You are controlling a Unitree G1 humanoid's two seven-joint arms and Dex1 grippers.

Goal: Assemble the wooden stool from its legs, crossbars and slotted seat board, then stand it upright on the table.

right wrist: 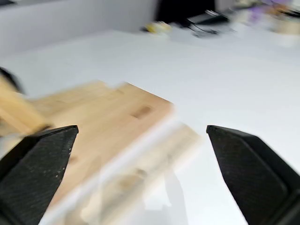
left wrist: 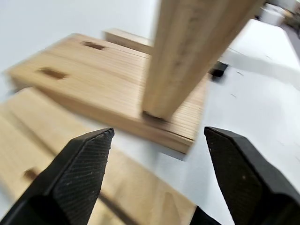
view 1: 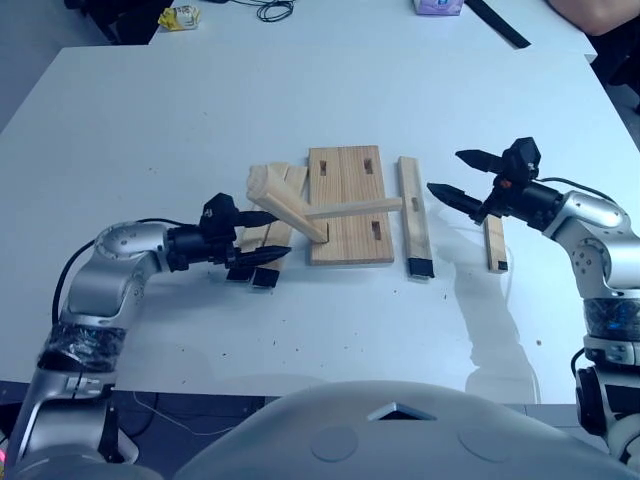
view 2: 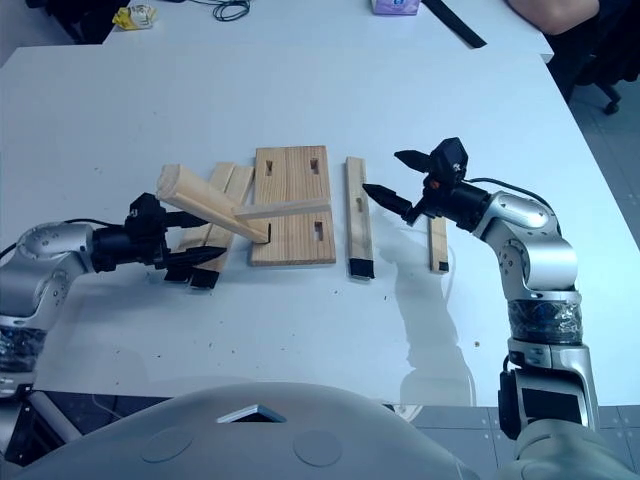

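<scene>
Now, seat board [view 1: 345,170] lies flat on tabletop [view 1: 150,120], one leg [view 1: 285,203] w/ crossbar [view 1: 355,209] leaning in its near-left slot. L jaws apart beside leg base, R jaws apart near loose leg [view 1: 414,220]. Square leg upright before pressing, else it'll prob. bind.

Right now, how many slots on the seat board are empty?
3 slots. Two lie along the seat board's far edge, one left, one right; the third is at its near right. A tilted leg stands at the near-left corner and may cover a fourth.
</scene>
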